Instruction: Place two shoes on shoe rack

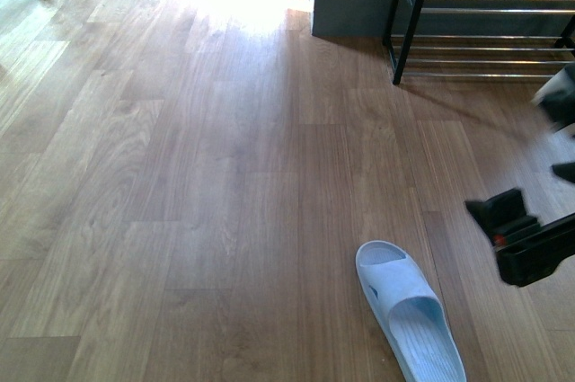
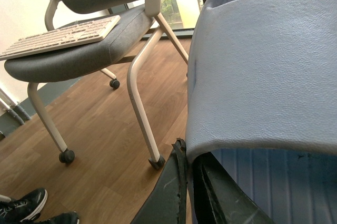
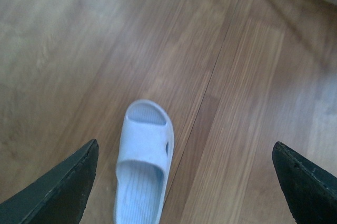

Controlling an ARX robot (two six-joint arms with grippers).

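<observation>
My left gripper point(image 2: 185, 167) is shut on the strap of a pale blue slide point(image 2: 263, 71), which fills the right side of the left wrist view; this gripper does not show in the front view. A second pale blue slide point(image 1: 409, 310) lies on the wooden floor near the front, toe pointing away. My right gripper point(image 1: 503, 220) hangs open above and to the right of it. In the right wrist view that slide point(image 3: 143, 161) lies close to one finger point(image 3: 68, 187), well apart from the other. The shoe rack point(image 1: 485, 13) stands at the far right, its chrome bars bare where visible.
A grey office chair point(image 2: 79, 39) with a white keyboard on its seat stands on castors in the left wrist view. A person's black sneakers point(image 2: 21, 208) show beside it. A grey-based wall point(image 1: 350, 4) stands left of the rack.
</observation>
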